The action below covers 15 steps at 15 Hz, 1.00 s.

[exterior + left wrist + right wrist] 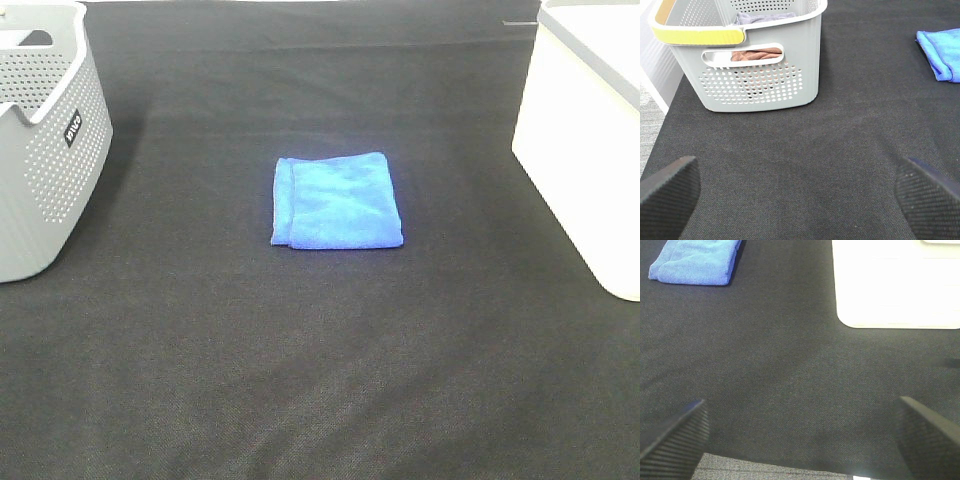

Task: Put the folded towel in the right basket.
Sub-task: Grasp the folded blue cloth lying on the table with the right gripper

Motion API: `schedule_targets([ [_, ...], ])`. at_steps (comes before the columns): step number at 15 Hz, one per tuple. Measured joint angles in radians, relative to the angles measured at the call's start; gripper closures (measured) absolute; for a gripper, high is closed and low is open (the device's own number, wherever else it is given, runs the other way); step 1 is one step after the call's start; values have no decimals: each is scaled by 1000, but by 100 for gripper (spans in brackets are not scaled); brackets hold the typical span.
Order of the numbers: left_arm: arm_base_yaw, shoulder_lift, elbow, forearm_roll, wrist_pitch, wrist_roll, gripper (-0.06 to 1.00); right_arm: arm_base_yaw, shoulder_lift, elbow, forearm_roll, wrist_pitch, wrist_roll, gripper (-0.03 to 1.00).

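The left claw (799,197) is hanging well above the mat (300,400) with its pads spread wide and gripping nothing. Only the tips are showing in its wrist view, and it is not appearing in the high view at all. Just ahead of it, and a little to its outer side, the grey basket (760,85) is standing upright. Some brownish cloth (752,54) is showing through the handle slot, so this basket looks to be already in use and is not the target. Further ahead and toward the inner side of this claw, the towel (942,52) is peeking in at the frame's edge, well apart from the pads.

In the high view the towel (337,200) is lying flat and folded in the middle of the mat, between the two baskets and touching neither. That is probably so either arm can reach it.

The right claw (801,440) is likewise spread wide and empty, hovering near the mat's near edge. The towel (695,262) is lying ahead of it toward its inner side, and the white basket (890,290) is standing ahead on its outer side, nearer than the towel. Judging by that, this claw is the better placed for the pick, which is not yet begun. It will need to pinch all the layers, or the fold may be coming apart on the lift.
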<state>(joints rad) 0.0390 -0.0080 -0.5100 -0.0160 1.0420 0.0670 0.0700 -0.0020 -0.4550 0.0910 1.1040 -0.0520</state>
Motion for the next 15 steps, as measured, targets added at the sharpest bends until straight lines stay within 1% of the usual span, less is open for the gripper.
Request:
schedule_targets([
  [4,0,0,0,0,0,0,-5,0,14,-1,-11,0,0,1],
  [6,0,0,0,0,0,0,-5,0,150,-34,-2,-13,0,1],
  [7,0,0,0,0,0,0,-5,0,258,-76,22,-20,0,1],
  [9,0,0,0,0,0,0,-5,0,532,-215,129,5,0,1],
  [10,0,0,0,0,0,0,-5,0,658,-306,178,8,-4,1],
  [11,0,0,0,0,0,0,-5,0,838,-423,226,9,-24,1],
  [13,0,0,0,0,0,0,-5,0,1014,-551,242,11,-37,1],
  [15,0,0,0,0,0,0,-5,0,1133,-643,244,32,-48,1],
])
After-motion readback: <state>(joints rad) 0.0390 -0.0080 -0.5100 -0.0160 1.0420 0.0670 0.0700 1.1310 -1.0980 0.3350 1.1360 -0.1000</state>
